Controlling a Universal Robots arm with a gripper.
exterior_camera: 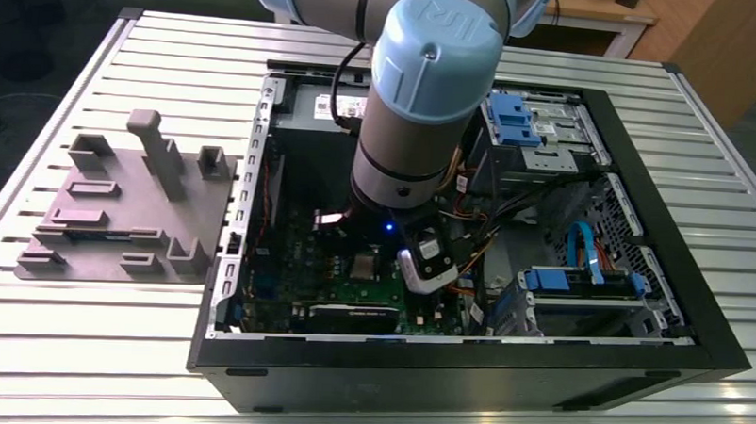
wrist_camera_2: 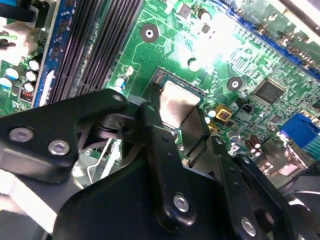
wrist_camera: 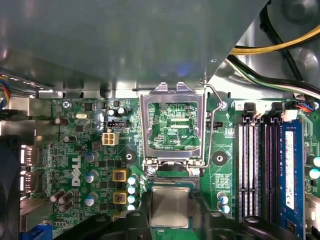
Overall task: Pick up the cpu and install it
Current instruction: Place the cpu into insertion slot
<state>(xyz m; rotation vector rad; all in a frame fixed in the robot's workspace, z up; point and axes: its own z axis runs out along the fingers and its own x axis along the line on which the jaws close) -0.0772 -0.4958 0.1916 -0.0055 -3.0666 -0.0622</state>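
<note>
1. one thing sits between my fingers (wrist_camera_2: 154,142): the cpu (wrist_camera_2: 172,100), a flat silver square. my gripper (wrist_camera_2: 176,107) is closed on it, with a finger pressed to each of two opposite edges, so the cpu lies straight under my wrist and not off to any side.
2. no long axis matters here, since the cpu is square. what counts is that its edges run parallel to the socket (wrist_camera: 172,183) around it. in the first wrist view the socket's rim shows just past the cpu (wrist_camera: 170,205). i cannot tell whether the cpu is fully seated or just above the contacts.
3. just beyond the socket, the metal bracket (wrist_camera: 172,125) stands flipped open and leans away from me. none of it hangs over the cpu.
4. on one flank, near the socket but apart from it, run the dark memory slots (wrist_camera: 255,165), with a blue memory stick (wrist_camera: 292,170) past them. on the other flank is a short row of small capacitors (wrist_camera: 131,190), just beside the socket. by my judgement these are the closest things a finger could brush.
5. farther off, the grey power-supply box (wrist_camera: 125,45) overhangs the board behind the bracket, and a yellow cable (wrist_camera: 280,45) runs out from beside it.
6. farthest out, in the exterior view, my arm (exterior_camera: 419,110) reaches down into the open computer case (exterior_camera: 473,376). the case stands on a slatted table (exterior_camera: 84,334). a grey parts tray (exterior_camera: 114,203) lies on the exterior view's left, right beside the case.
</note>
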